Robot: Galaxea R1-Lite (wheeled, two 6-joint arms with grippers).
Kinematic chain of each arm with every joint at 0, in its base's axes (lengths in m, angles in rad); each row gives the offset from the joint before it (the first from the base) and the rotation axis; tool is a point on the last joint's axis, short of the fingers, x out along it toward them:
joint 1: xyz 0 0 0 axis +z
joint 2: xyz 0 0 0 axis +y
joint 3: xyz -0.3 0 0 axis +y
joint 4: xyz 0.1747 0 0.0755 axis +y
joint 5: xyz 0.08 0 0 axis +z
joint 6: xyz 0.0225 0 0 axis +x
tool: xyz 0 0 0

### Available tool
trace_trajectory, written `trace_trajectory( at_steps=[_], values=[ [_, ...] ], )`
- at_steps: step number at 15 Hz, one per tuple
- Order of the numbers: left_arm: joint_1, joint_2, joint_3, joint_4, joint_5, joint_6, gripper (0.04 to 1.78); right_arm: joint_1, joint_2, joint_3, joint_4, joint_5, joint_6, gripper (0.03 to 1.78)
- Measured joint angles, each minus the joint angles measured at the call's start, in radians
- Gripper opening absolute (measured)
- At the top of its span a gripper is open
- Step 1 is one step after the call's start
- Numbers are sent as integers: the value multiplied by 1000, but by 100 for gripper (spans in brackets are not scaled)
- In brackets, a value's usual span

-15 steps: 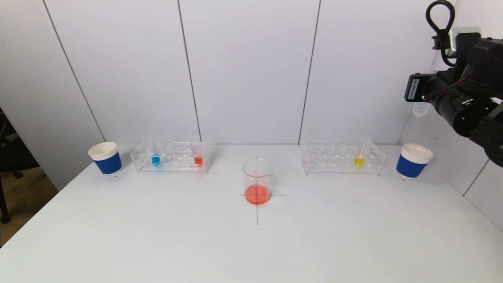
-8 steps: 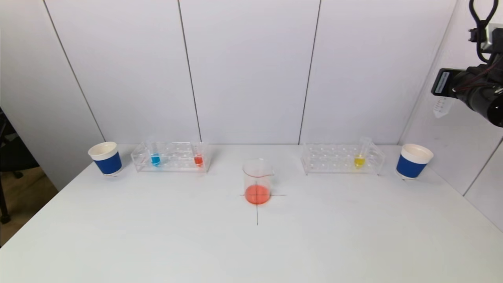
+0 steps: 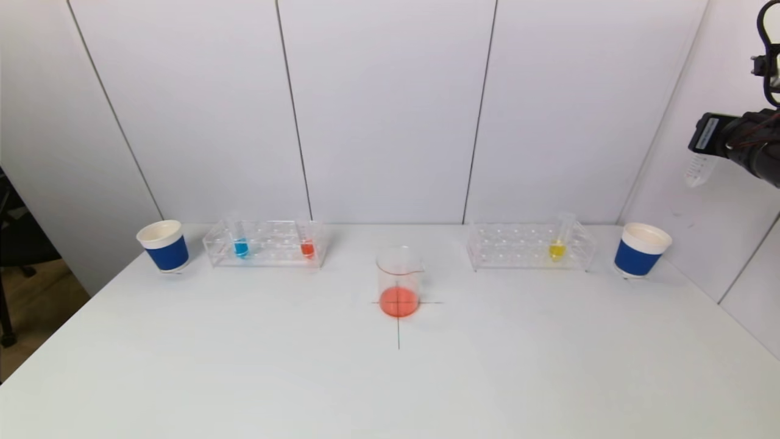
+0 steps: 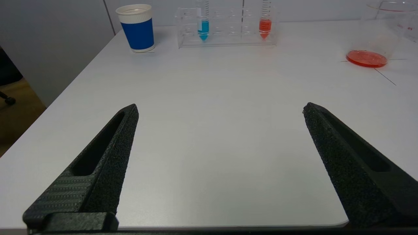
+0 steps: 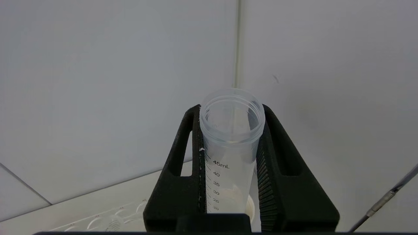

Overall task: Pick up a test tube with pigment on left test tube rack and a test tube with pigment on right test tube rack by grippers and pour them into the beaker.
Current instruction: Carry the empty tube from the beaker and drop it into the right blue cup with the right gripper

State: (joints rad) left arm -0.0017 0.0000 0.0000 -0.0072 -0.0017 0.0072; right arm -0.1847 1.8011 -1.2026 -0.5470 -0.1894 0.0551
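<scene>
A blue paper cup (image 3: pixel 164 246) is being seen at the far left of the white table (image 3: pixel 244 366), and right next to it the left test tube rack (image 3: pixel 266 243) is standing. Two tubes are being held up in this rack: a blue tube (image 3: pixel 241 242) near the cup end and a red tube (image 3: pixel 308 242) at the other end. Closer to the robot, the left gripper (image 4: pixel 220 109) is being kept well above the near part of the table, with its two black fingers (image 4: pixel 107 153) spread wide and nothing between them. In the middle, the beaker (image 3: pixel 400 281) is sitting on a thin cross mark, and a little red-orange liquid is lying in its bottom. Further along, the right test tube rack (image 3: pixel 529 246) is being used by just one yellow tube (image 3: pixel 559 239), which is leaning a bit near the rack's outer end. A second blue cup (image 3: pixel 640 250) is placed just past that rack. High up at the far right, well above that cup, an empty test tube (image 5: pixel 230 143) is being squeezed between the closed fingers of the right gripper (image 5: pixel 231 163). In the head view the bottom tip of the tube is being seen hanging below the gripper.
</scene>
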Motion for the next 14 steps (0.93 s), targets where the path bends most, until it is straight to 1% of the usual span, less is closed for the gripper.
trace_trajectory(
  at_steps=[2,4,6,9,11,14],
  values=[
    [0,0,0,0,0,0,176,-21,36,-11,-1,26,3,50],
    [0,0,0,0,0,0,176,-35,75,-26,-14,29,2,50],
    [0,0,0,0,0,0,176,-42,119,-40,-52,34,3,50],
    [0,0,0,0,0,0,176,-47,189,-52,-122,53,18,50],
    [0,0,0,0,0,0,176,-49,233,-56,-146,55,23,50],
    [0,0,0,0,0,0,176,-55,288,-61,-157,53,24,50]
  ],
)
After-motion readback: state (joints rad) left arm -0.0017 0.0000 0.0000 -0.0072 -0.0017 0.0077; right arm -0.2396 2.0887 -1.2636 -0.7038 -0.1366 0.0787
